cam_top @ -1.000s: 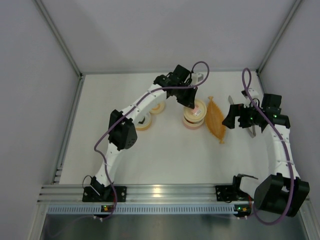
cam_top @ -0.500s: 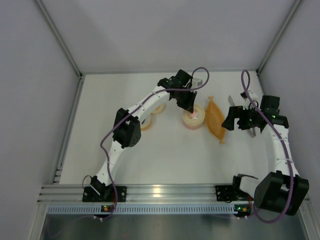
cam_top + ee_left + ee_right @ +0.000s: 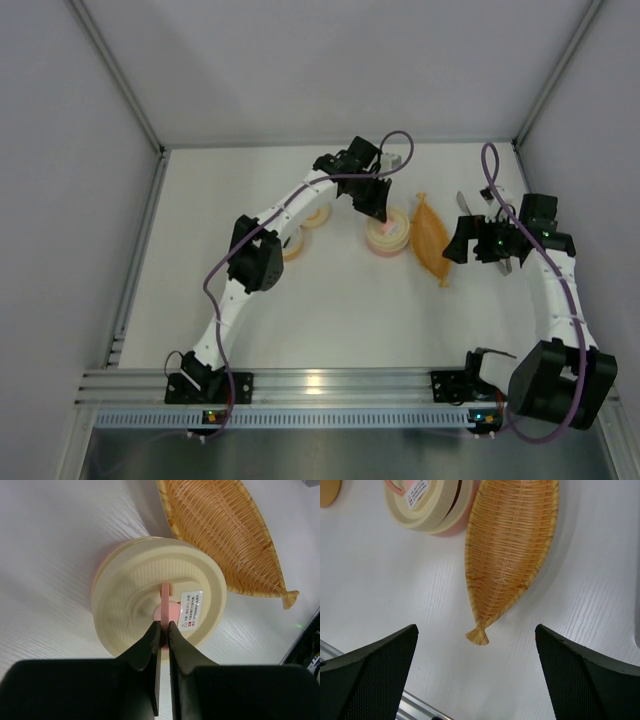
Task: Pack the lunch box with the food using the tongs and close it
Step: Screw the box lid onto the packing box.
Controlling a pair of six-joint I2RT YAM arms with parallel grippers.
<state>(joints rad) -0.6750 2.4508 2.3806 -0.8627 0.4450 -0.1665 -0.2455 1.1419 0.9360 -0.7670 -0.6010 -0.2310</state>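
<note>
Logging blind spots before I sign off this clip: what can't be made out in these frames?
- Contents of the lunch box: hidden in every view by the lid.
- The tongs: in the top view, mostly under the right gripper; only silver ends show.
- The two round tan items: in the top view, partly behind the left arm and too small to identify.

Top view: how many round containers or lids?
3. The lunch box mid-table; a far disc and a near disc left of it, both partly hidden by the left arm; others may hide beneath.
</note>
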